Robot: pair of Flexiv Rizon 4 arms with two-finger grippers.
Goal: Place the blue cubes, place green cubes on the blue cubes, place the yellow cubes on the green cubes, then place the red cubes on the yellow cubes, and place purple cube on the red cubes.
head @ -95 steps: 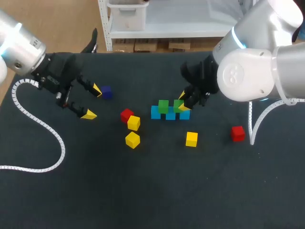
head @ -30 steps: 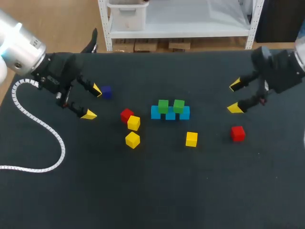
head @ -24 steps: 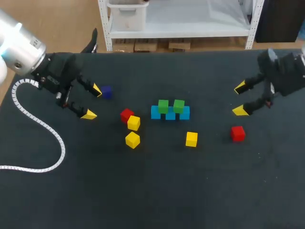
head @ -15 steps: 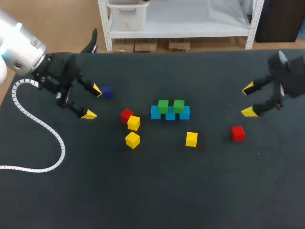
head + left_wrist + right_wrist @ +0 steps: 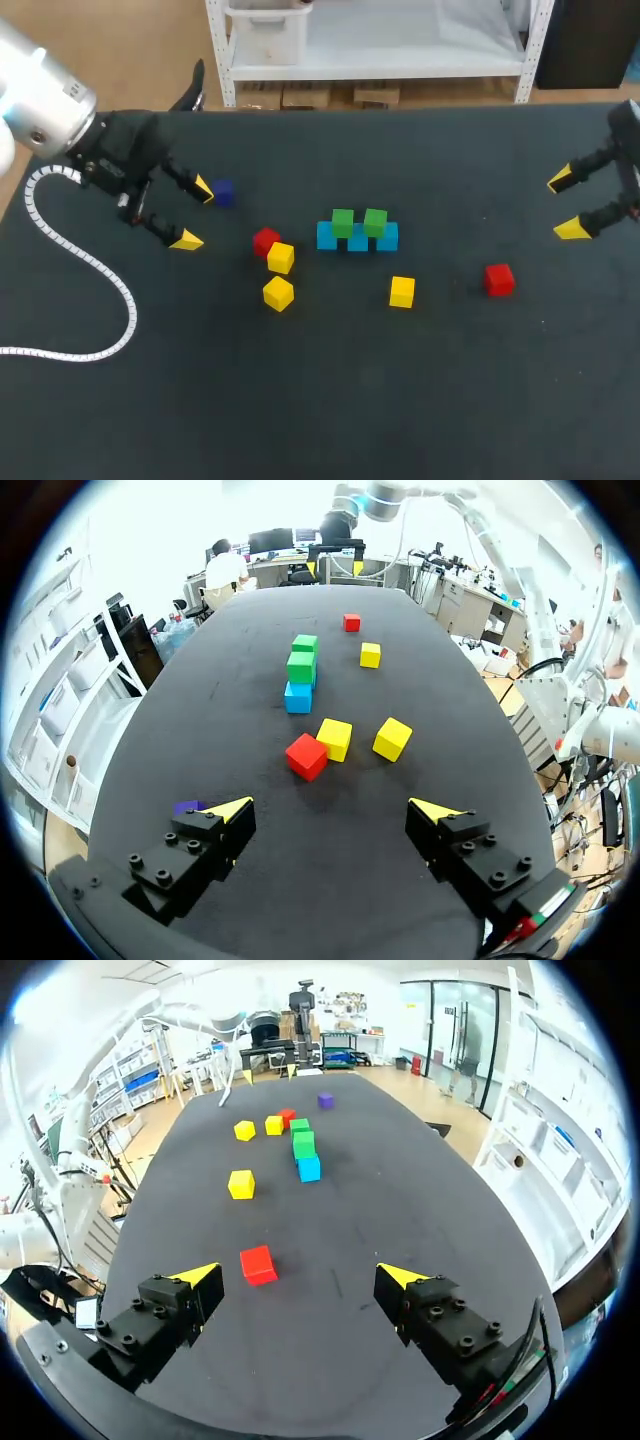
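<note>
Three blue cubes [image 5: 357, 240] lie in a row at the table's middle, with two green cubes [image 5: 343, 222] [image 5: 375, 221] resting on them. Two yellow cubes [image 5: 281, 257] [image 5: 278, 293] and a red cube [image 5: 265, 241] sit left of the row; a third yellow cube [image 5: 402, 291] lies in front of it. Another red cube [image 5: 499, 279] lies at the right. The purple cube [image 5: 223, 193] sits beside my left gripper [image 5: 195, 213], which is open and empty. My right gripper [image 5: 566, 205] is open at the right edge, and the red cube [image 5: 258, 1264] lies just ahead of it.
A white coiled cable [image 5: 70, 262] trails from my left arm across the table's left side. The dark table [image 5: 350, 400] is bare in front of the cubes. In the left wrist view the red cube [image 5: 307, 756] and two yellow cubes [image 5: 334, 738] [image 5: 393, 738] lie ahead of the fingers.
My right arm has drawn back from the green cubes to the table's right edge, its gripper open and empty. The left arm and all cubes have stayed put.
</note>
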